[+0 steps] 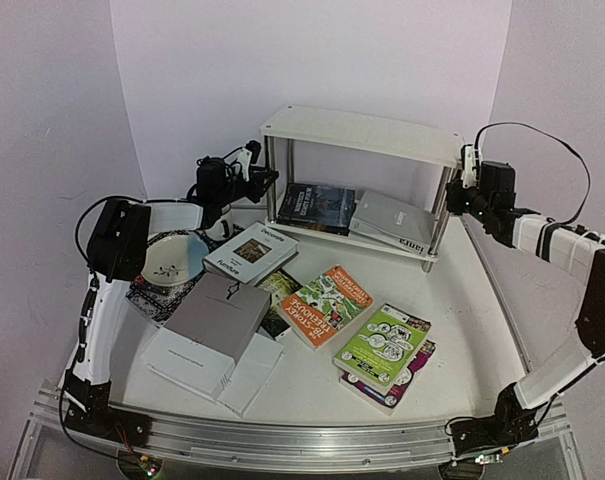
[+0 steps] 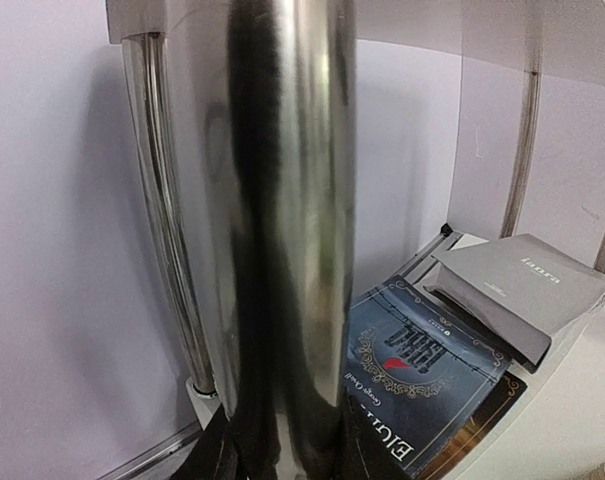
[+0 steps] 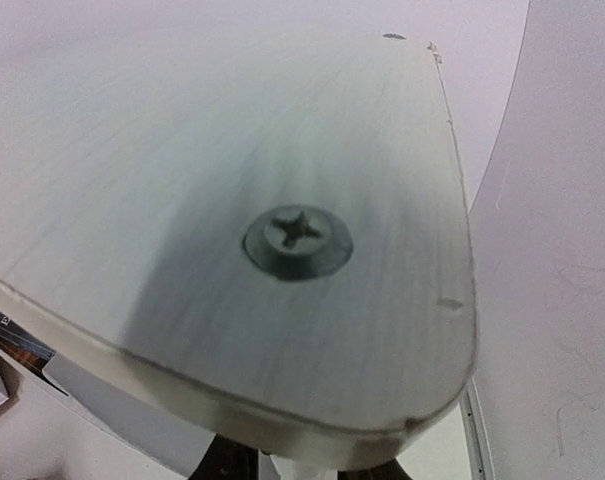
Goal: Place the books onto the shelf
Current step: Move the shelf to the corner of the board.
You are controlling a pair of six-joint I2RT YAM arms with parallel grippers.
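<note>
The shelf [image 1: 362, 130] stands at the back, with a dark book [image 1: 317, 207] and a grey book [image 1: 392, 222] on its lower board. My left gripper [image 1: 265, 180] is shut on the shelf's front left metal leg [image 2: 282, 200], dark fingers [image 2: 220, 455] on either side of it. My right gripper [image 1: 460, 198] is at the shelf's right end. In its wrist view its fingers [image 3: 227, 462] reach under the top board's corner [image 3: 312, 330], closed around what stands below. More books lie on the table: a grey-white one [image 1: 250, 252], grey [image 1: 217, 318] on big white [image 1: 207, 370], orange [image 1: 325, 305], lime green [image 1: 382, 345].
A bowl [image 1: 174, 257] sits on a patterned placemat [image 1: 152, 292] at the left, beside my left arm. A magenta book [image 1: 407, 378] lies under the lime green one. Walls close in behind and beside the shelf. A screw [image 3: 297, 242] heads the board's corner.
</note>
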